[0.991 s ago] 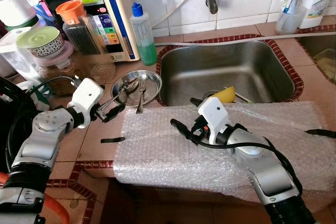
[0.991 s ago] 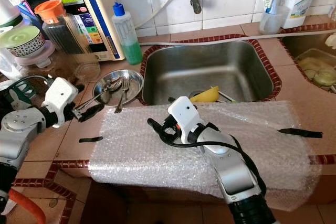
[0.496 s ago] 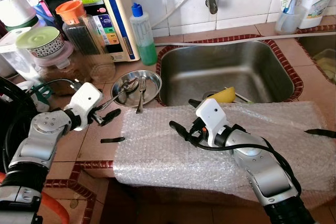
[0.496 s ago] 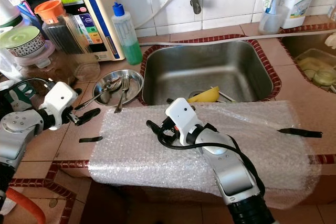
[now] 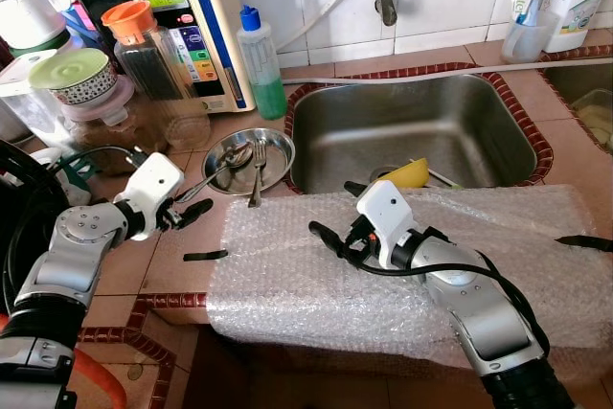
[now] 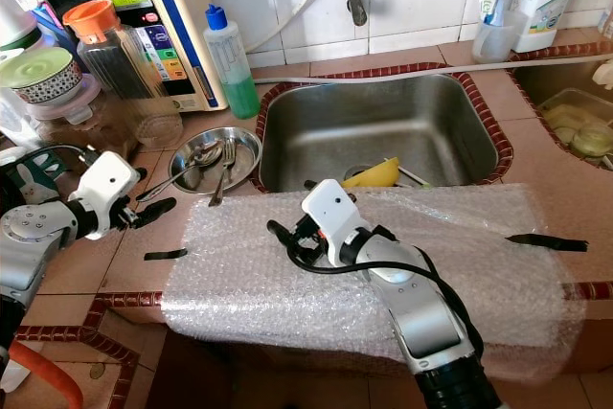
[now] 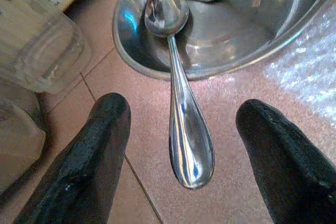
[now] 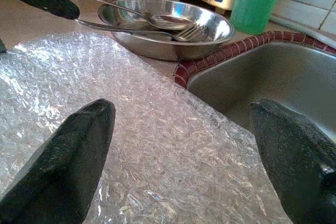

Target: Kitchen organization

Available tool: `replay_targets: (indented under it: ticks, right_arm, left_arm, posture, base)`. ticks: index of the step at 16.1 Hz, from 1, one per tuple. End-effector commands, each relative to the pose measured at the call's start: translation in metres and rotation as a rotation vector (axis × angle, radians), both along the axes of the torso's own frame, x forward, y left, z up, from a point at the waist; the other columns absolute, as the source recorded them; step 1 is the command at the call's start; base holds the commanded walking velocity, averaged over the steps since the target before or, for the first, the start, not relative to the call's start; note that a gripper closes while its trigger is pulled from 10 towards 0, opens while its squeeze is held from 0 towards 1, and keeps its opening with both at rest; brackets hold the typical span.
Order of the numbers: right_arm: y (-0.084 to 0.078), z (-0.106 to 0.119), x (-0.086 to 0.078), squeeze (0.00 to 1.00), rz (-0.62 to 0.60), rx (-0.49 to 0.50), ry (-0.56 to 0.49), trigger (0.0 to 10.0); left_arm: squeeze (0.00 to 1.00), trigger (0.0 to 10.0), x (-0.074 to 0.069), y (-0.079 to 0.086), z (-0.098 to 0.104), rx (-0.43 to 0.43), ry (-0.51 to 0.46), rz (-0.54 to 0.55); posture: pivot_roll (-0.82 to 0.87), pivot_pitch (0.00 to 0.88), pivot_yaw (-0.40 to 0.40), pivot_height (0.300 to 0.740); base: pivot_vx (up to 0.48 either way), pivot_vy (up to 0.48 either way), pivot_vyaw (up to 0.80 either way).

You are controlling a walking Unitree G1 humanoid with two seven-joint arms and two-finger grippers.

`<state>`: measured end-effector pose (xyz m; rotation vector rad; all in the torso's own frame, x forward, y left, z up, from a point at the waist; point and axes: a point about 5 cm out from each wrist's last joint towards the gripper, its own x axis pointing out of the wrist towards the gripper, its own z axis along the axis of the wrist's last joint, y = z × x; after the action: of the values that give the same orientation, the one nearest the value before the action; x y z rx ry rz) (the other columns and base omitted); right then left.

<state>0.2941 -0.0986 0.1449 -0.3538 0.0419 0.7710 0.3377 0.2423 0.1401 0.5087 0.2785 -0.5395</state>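
A steel bowl (image 5: 280,145) sits on the tiled counter left of the sink, holding a spoon (image 7: 181,103) and a fork (image 5: 259,171). The spoon's handle juts out over the rim toward my left gripper (image 5: 185,215). That gripper is open and low over the tiles, and the handle's end lies between its fingers (image 7: 100,145) without touching them. My right gripper (image 5: 337,210) is open and hovers just above a sheet of bubble wrap (image 5: 287,275) spread over the counter's front edge, pointing toward the bowl.
The steel sink (image 5: 412,122) lies behind the bubble wrap with a yellow item (image 5: 410,173) in it. A green soap bottle (image 5: 261,62), an orange-lidded jar (image 5: 144,50) and a white appliance (image 5: 192,16) stand behind the bowl. A black strip (image 5: 206,256) lies on the tiles.
My left gripper has drawn back a little from the bowl, down and to the left along the spoon's handle. The spoon and the right arm have hardly moved.
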Motion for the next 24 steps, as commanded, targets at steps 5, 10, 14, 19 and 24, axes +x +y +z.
replay_targets:
  ticks: [5, 10, 14, 19, 24]
  right_arm:
    - [0.006, 0.0054, -0.0032, 0.0, 0.026, 0.006, -0.025, 10.0]
    - [0.0076, 0.0083, -0.0042, 0.0, 0.043, 0.033, -0.031, 10.0]
    - [0.0093, 0.0124, -0.0058, 0.0, 0.067, 0.059, -0.037, 10.0]
    - [0.0098, 0.0132, -0.0058, 0.0, 0.074, 0.056, -0.043, 10.0]
    - [0.0092, 0.0136, -0.0046, 0.0, 0.064, 0.049, -0.051, 10.0]
  left_arm:
    - [0.0, 2.7, 0.001, -0.0001, -0.0012, 0.022, 0.024, -0.02]
    - [0.0, 0.0, 0.0018, -0.0016, -0.0009, 0.02, 0.014, -0.025]
    - [0.0, 0.0, 0.002, -0.0023, -0.0013, 0.02, 0.009, -0.025]
    - [0.0, 0.0, 0.0022, -0.0026, -0.0014, 0.019, 0.006, -0.027]
    - [0.0, 0.0, 0.0033, -0.0034, 0.0014, 0.018, -0.008, -0.031]
  posture:
    - [-0.3, 0.09, 0.213, 0.74]
    - [-0.3, 0.087, 0.21, 0.74]
    - [-0.3, 0.086, 0.208, 0.74]
    - [-0.3, 0.085, 0.204, 0.74]
    - [-0.3, 0.083, 0.208, 0.74]
  base:
    - [0.0, 0.0, 0.0]
    - [0.0, 0.0, 0.0]
    - [0.0, 0.0, 0.0]
    - [0.0, 0.0, 0.0]
    - [0.0, 0.0, 0.0]
